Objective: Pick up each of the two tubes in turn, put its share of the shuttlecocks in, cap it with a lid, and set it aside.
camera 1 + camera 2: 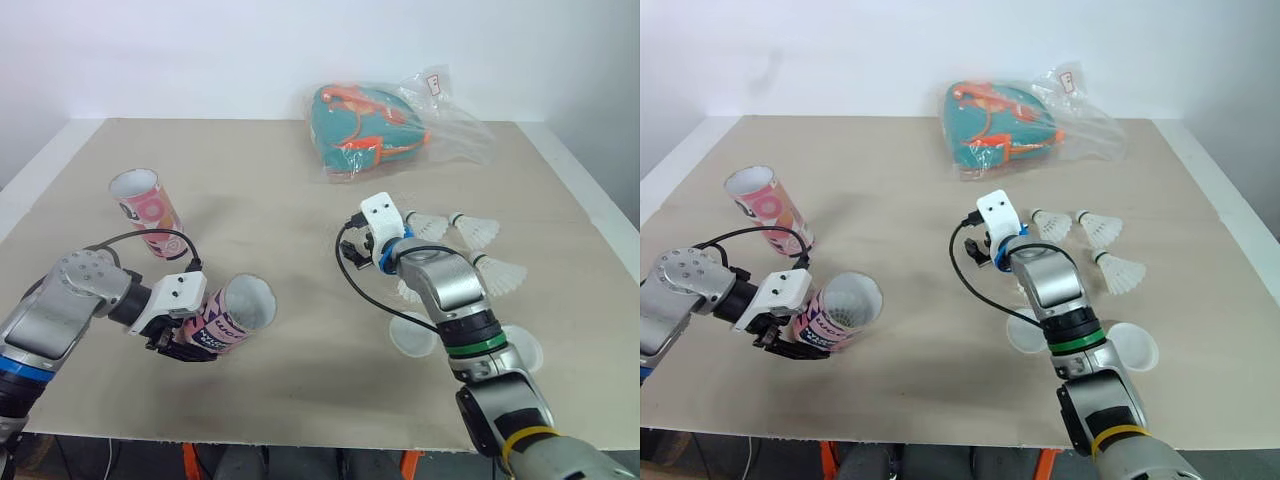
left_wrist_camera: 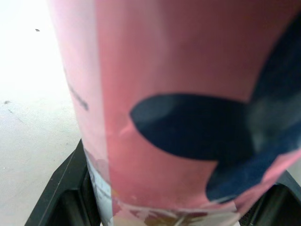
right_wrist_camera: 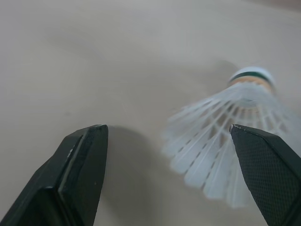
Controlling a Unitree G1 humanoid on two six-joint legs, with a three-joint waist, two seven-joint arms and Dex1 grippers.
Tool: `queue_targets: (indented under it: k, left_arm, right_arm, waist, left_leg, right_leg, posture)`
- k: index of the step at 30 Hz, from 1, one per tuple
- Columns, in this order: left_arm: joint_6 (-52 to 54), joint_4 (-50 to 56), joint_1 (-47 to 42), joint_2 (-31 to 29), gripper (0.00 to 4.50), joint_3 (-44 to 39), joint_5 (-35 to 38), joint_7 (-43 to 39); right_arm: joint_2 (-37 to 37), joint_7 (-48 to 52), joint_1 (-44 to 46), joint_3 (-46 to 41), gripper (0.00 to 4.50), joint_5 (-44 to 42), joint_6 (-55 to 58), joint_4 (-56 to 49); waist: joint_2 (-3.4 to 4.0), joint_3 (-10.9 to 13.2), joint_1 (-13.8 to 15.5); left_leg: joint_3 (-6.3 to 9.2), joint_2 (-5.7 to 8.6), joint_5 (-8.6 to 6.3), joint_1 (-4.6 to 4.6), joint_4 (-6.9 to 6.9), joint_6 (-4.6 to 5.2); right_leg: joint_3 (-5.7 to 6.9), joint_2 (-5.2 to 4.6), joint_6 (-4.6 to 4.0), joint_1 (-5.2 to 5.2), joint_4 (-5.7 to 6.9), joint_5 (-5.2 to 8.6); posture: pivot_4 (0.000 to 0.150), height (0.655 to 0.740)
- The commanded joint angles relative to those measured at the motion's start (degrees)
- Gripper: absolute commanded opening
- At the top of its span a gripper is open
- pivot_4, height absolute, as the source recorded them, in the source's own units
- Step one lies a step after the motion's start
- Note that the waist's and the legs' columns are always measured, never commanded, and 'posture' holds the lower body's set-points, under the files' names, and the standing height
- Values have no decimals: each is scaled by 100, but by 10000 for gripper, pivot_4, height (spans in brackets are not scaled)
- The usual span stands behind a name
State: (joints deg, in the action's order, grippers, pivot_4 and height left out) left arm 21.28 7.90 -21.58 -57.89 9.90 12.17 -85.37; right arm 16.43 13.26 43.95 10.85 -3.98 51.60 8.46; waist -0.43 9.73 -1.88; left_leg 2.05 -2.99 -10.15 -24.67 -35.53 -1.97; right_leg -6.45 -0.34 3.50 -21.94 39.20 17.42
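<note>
Left gripper (image 1: 178, 338): clenched on a pink tube (image 1: 236, 314). In the left wrist view its black fingers (image 2: 66, 188) sit on either side of the tube's printed wall. The tube is tilted well over, with its open mouth turned toward the robot's right, low over the near left part of the table (image 1: 290, 200). Cannot tell whether it touches the board.

Second tube (image 1: 148, 211): pink, mouth up, on the table beyond the left arm, apart from the held one.

Right gripper (image 3: 165, 128): fingers spread wide, holding nothing. One shuttlecock (image 3: 221, 141) lies on its side on the table just ahead of them, with its cork end pointing away. No contact with either finger.

Three more shuttlecocks (image 1: 476, 230) lie on their sides near the right wrist, on its far and right sides, close together.

Two translucent lids (image 1: 412, 336) lie flat on the table, one on each side of the right forearm.

A teal bag (image 1: 362, 128) with orange straps, wrapped in clear plastic, rests at the far edge.
</note>
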Motion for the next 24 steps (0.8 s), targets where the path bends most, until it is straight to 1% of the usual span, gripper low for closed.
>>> queue_targets:
  k: [1, 8, 9, 10, 11, 12, 13, 15, 16, 17, 19, 24]
  left_arm:
    - [35, 33, 128, 48, 29716, 82, -101, 211]
    - [11, 76, 253, 61, 29716, 35, -113, 260]
    - [5, 82, 275, 62, 29716, 29, -112, 270]
    - [-1, 85, 292, 64, 29716, 24, -112, 278]
    - [-5, 91, 311, 64, 29716, 18, -113, 287]
    - [-10, 100, 331, 64, 29716, 12, -115, 297]
    - [-11, 107, 350, 64, 29716, 6, -116, 306]
    - [-18, 116, 379, 70, 29716, -1, -122, 321]
    - [-22, 127, 404, 76, 29716, -5, -125, 334]
    - [-24, 137, 425, 81, 29716, -9, -126, 344]
    - [-22, 162, 461, 83, 29716, -18, -121, 360]
    - [-31, 169, 485, 102, 29716, -16, -133, 388]
  right_arm:
    - [-58, -34, 227, -5, 44302, 183, -236, -15]
    - [-136, -22, 325, -26, 44302, 370, -427, 108]
    - [-146, -4, 325, -31, 39382, 378, -467, 120]
    - [-150, 3, 327, -31, 38469, 392, -477, 127]
    - [-152, 13, 322, -35, 36078, 399, -480, 118]
    - [-156, 37, 314, -43, 32534, 393, -486, 106]
    - [-155, 62, 310, -47, 26880, 388, -484, 87]
    - [-153, 95, 308, -49, 17489, 387, -494, 69]
    - [-149, 114, 305, -50, 14448, 381, -499, 46]
    - [-147, 128, 303, -53, 9014, 376, -500, 26]
    - [-137, 164, 297, -51, 490, 374, -518, -9]
    - [-118, 324, 280, -91, 490, 318, -685, 4]
  waist:
    - [0, 0, -1]
    - [0, 0, -2]
    - [0, 0, -2]
    - [0, 0, -2]
    - [0, 0, -2]
    - [0, 0, -2]
    - [0, 0, -2]
    - [0, 0, -2]
    - [0, 0, -2]
    - [0, 0, -2]
    - [1, 0, -2]
    - [1, 0, -2]
  left_leg:
    - [0, 0, 0, 0, 0, 0]
    - [-1, 0, 0, 0, 2, 0]
    - [-1, 0, 0, 0, 2, 0]
    - [-1, 0, 0, 0, 2, 0]
    - [-1, 0, 0, 0, 2, 0]
    - [-1, 0, 0, 0, 2, 0]
    - [-1, 0, 0, 0, 2, 0]
    - [-1, 0, 0, 0, 2, 0]
    - [-1, 0, 0, 0, 2, 0]
    - [-1, 0, 0, 0, 3, 0]
    - [-1, 0, 0, 0, 3, 0]
    - [-1, 0, 0, 1, 3, 0]
  right_leg:
    - [-1, 0, 0, 0, 0, 0]
    - [-1, 0, -1, -2, 0, 0]
    - [-1, 0, -1, -2, 0, 0]
    - [-1, 0, -1, -2, 0, 0]
    - [-1, 0, -1, -2, 0, -1]
    - [-1, 0, -1, -2, 0, -1]
    - [-1, 0, -2, -2, 0, -1]
    - [-1, 0, -1, -2, 0, 0]
    - [-1, 0, -1, -2, 0, -1]
    - [-1, 0, -2, -2, 0, -1]
    - [-2, 0, -2, -2, 0, -1]
    - [-2, 0, -1, -2, 0, -1]
  posture:
    - [1500, 7400]
    - [1500, 7400]
    - [1500, 7400]
    - [1500, 7400]
    - [1500, 7400]
    - [1500, 7400]
    - [1500, 7400]
    - [1500, 7400]
    - [1500, 7400]
    - [1500, 7400]
    - [1500, 7400]
    - [1500, 7400]
